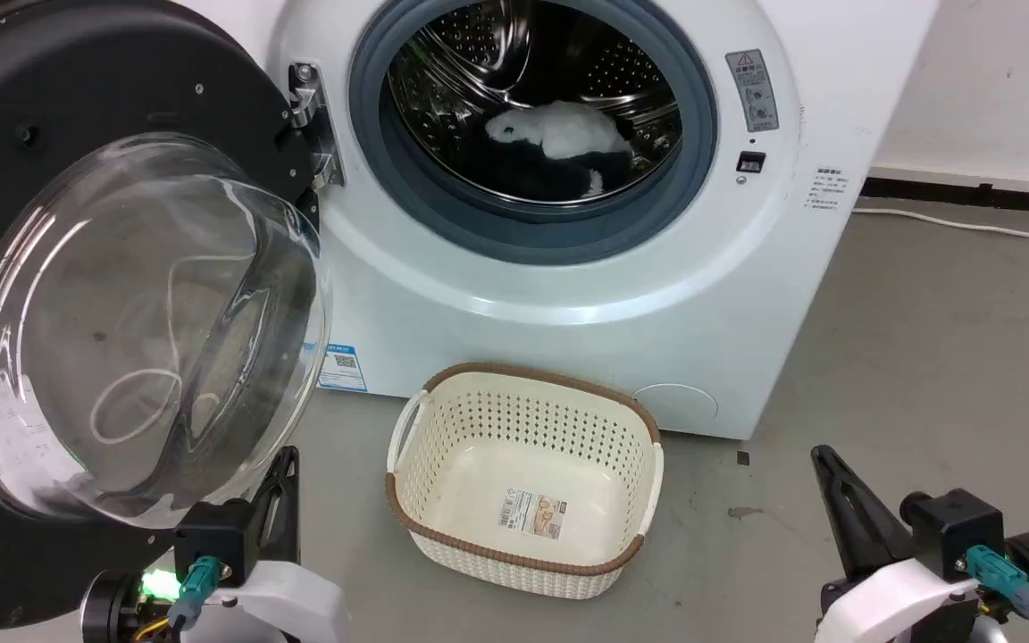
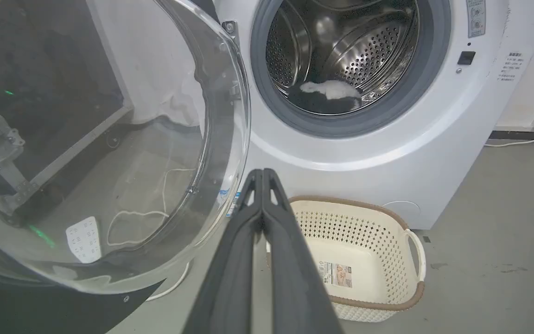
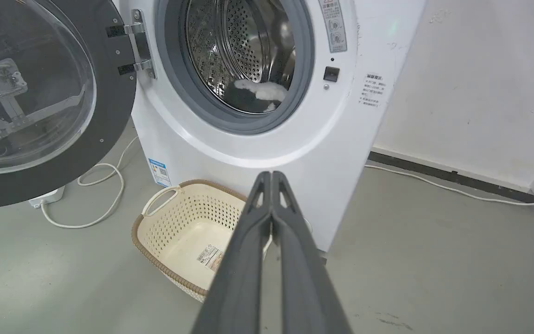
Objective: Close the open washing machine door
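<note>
The washing machine door [image 1: 139,330] hangs swung wide on its hinge, left of the drum opening of the washing machine [image 1: 568,295]. The left hand [image 2: 263,172], fingers pressed together and empty, sits by the door's lower rim, seemingly not touching it. Pushing the free rim, far from the hinge, along its arc should work best. The right hand [image 3: 271,175], likewise pinched and empty, hangs aside. The basket [image 1: 523,420] on the floor lies under the sweep, probably low enough.
</note>
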Robot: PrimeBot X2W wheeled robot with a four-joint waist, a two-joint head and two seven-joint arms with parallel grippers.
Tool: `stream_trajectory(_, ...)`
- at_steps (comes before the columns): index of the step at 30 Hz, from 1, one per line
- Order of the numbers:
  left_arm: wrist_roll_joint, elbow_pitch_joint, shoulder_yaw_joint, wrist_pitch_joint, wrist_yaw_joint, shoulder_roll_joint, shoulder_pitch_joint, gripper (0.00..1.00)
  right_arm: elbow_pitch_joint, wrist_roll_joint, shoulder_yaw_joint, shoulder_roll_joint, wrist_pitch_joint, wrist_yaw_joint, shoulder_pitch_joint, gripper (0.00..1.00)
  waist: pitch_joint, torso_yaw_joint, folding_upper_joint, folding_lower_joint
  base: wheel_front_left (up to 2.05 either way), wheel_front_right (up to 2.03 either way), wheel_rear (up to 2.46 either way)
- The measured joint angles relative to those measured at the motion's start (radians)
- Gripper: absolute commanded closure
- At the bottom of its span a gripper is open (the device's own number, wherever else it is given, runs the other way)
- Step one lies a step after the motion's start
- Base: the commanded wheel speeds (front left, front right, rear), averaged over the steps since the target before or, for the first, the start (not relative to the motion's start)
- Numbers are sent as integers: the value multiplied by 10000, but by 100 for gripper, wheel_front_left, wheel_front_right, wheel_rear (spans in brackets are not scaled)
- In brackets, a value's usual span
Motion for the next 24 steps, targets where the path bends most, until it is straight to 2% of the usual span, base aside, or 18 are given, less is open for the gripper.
stream_trajectory(24,0,0,0,2,0,0,0,100,0,0,-2,0,0,0,0,100,0,0,0,0,0,0,0)
